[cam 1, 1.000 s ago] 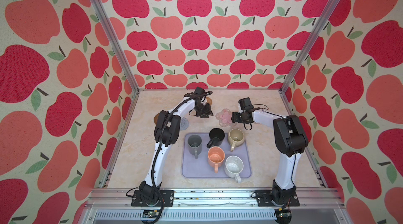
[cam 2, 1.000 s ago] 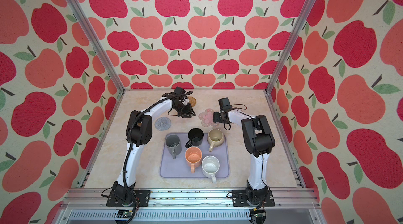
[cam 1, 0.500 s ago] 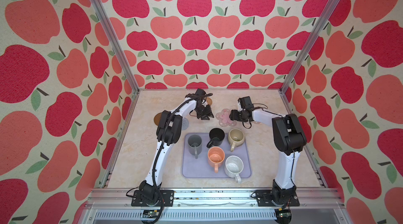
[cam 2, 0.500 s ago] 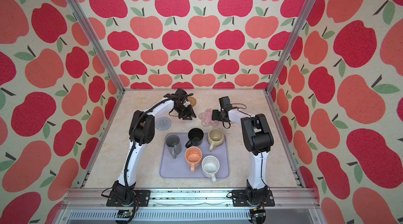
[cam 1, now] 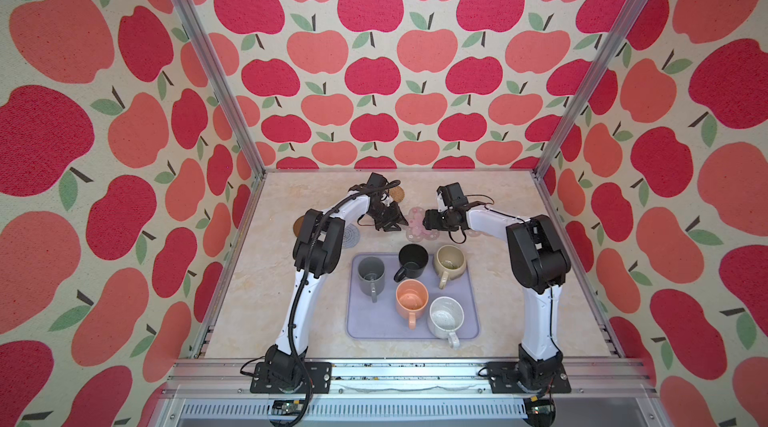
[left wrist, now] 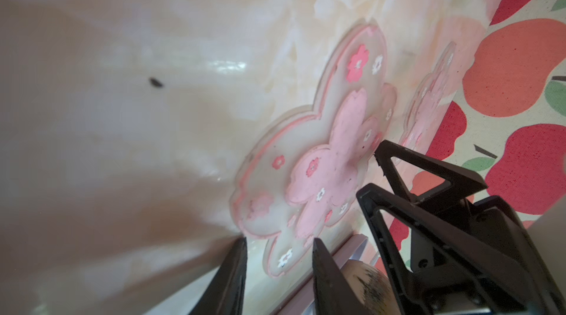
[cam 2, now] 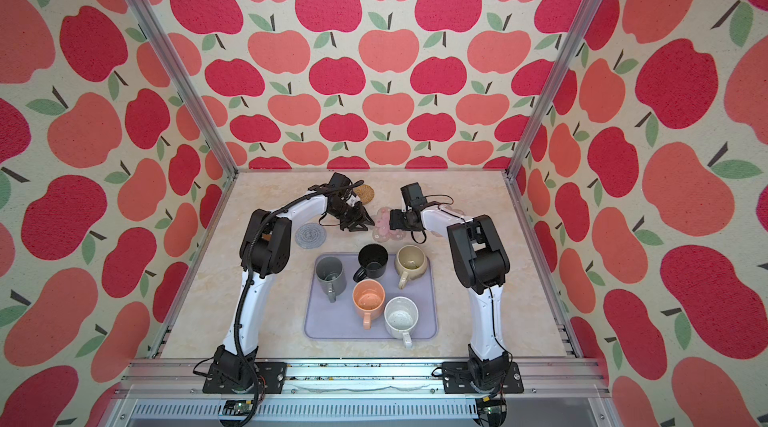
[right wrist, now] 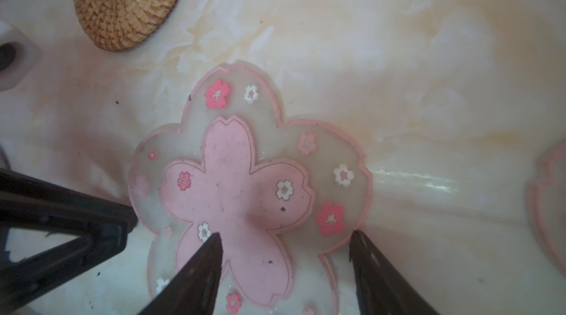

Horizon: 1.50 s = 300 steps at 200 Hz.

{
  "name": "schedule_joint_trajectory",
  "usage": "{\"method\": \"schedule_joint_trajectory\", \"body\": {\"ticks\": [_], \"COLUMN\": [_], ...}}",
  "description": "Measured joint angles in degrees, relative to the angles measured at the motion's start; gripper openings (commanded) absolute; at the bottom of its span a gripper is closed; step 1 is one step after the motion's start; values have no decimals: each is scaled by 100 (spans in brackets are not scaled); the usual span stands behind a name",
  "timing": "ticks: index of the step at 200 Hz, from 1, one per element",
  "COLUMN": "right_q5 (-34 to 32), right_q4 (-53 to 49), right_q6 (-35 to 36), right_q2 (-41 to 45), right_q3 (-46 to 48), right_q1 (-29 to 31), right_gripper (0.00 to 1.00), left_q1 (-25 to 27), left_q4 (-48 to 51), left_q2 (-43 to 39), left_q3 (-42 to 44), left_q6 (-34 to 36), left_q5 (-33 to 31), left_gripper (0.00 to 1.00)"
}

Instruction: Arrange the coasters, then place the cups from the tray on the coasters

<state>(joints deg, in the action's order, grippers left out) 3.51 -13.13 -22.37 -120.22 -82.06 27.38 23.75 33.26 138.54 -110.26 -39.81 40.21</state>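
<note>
Both top views: lavender tray (cam 1: pixel 365 323), flat, low-rimmed, round-cornered, on the marbled tabletop (cam 1: pixel 249 300). It holds five smooth handled mugs, all upright: tall grey mug (cam 1: pixel 371 275), black mug (cam 1: pixel 412 261), rounded beige-olive mug (cam 1: pixel 449 263), peach mug (cam 1: pixel 411 299), speckled white mug (cam 1: pixel 445 317). Beyond the tray, a pink flower coaster (cam 1: pixel 415 224) lies flat between the left gripper (cam 1: pixel 395 223) and right gripper (cam 1: pixel 426 223). Woven rattan round (cam 1: pixel 399 193) sits behind them, grey crocheted round (cam 2: pixel 309 234) to the left, dark brown disc (cam 1: pixel 298 224) half hidden by the left arm. Left wrist: the coaster is translucent with a solid pink centre and tiny blossoms. Left fingers (left wrist: pixel 235 267) are spread with one petal between the tips; contact unclear. A second pink flower coaster (left wrist: pixel 428 99) lies further off. Right wrist: fingers (right wrist: pixel 199 267) spread wide, one tip over the pink centre, the other at a petal's edge, nothing pinched.
</note>
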Motion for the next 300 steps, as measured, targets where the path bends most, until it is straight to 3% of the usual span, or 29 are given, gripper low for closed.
{"method": "schedule_joint_trajectory", "body": {"ticks": [95, 300], "right_q5": [146, 308], "right_q4": [-131, -503], "right_q6": [-269, -634], "right_q2": [-199, -1126], "right_q3": [-341, -1847], "right_q1": [319, 1169], "right_gripper": [68, 68], "left_q1": [-275, -1056], "left_q4": [-874, -1128], "left_q2": [-734, -1683], "left_q3": [1438, 2885], "left_q6": [-374, -422], "left_q5": [125, -98], "left_gripper": [37, 37]}}
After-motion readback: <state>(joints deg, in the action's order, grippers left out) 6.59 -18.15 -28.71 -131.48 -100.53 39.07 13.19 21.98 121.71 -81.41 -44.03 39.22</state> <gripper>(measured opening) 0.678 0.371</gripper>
